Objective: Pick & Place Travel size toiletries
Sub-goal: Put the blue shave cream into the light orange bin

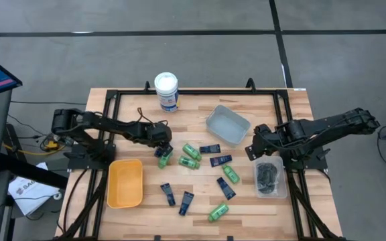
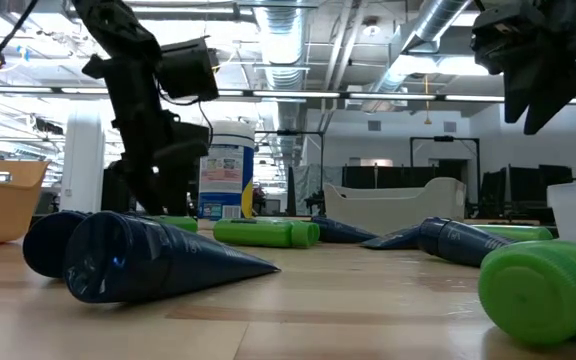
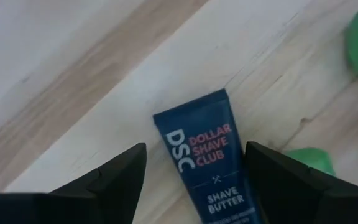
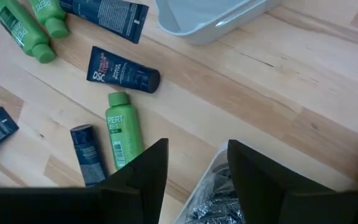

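A navy tube lay flat on the surface beside a green bottle, framed between the spread fingers of the left claw just above it. The right claw hung half-spread over the clear bin (holding nothing). Risk: descending off-centre could nudge the tube aside or catch the bottle.

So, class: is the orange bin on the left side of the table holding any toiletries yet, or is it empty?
Empty. In the high view the orange bin shows only its bare floor; the green bottles and navy tubes lie on the table outside it.
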Tool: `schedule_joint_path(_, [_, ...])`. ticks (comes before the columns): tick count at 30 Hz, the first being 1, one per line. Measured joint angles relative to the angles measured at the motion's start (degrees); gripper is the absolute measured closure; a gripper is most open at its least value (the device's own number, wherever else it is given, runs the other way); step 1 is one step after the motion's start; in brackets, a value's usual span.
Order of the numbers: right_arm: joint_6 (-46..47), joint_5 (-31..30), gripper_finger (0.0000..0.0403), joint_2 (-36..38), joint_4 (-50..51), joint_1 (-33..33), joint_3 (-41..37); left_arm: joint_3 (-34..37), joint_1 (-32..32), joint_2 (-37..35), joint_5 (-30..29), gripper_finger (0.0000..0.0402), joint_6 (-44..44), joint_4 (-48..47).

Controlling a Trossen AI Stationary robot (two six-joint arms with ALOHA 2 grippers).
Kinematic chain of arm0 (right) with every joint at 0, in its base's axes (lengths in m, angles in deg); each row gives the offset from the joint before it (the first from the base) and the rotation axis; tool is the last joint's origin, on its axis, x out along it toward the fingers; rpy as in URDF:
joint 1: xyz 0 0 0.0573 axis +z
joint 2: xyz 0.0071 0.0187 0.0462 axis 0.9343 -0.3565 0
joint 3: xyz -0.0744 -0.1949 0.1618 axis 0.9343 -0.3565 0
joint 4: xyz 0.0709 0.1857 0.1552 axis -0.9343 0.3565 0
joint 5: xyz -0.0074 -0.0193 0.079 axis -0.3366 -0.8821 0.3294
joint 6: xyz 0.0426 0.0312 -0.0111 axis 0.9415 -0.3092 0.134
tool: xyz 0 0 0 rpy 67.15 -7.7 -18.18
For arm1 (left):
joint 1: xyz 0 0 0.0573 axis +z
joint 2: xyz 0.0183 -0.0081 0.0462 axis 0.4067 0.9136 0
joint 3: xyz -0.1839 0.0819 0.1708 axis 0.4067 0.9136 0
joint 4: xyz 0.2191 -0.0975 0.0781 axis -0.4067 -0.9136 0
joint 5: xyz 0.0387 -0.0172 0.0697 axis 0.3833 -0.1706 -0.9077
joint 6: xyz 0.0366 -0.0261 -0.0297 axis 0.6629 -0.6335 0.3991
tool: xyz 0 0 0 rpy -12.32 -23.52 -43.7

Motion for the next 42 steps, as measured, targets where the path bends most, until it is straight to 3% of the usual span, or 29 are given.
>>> schedule_joint_path(6, [-1.58,0.0,0.0247,0.0,-0.04,0.0,0.0,-0.04,0.0,3.02,1.58,0.0107,-0.21,0.4])
schedule_joint_path(12, [-2.06,0.0,0.0253,0.0,-0.09,0.0,0.0,-0.26,0.0,4.77,2.42,0.0113,-2.66,0.33])
schedule_joint_path(24, [-4.44,0.0,0.0269,0.0,-1.43,0.0,0.0,-0.11,0.46,3.65,2.95,0.0215,-4.33,0.12])
schedule_joint_path(31, [-4.92,0.0,0.0276,0.0,-1.78,-0.31,0.0,-0.2,0.48,3.48,3.44,0.0237,-4.24,0.13])
schedule_joint_path(35, [-4.94,0.02,0.0275,0.07,-1.79,-0.31,0.0,-0.05,0.53,0.83,6.52,0.0238,-4.17,0.13])
schedule_joint_path(42, [-5.07,0.02,0.0276,0.07,-2.05,-0.31,0.0,-0.11,1.55,-9.78,8.25,0.0249,-4.11,0.37])
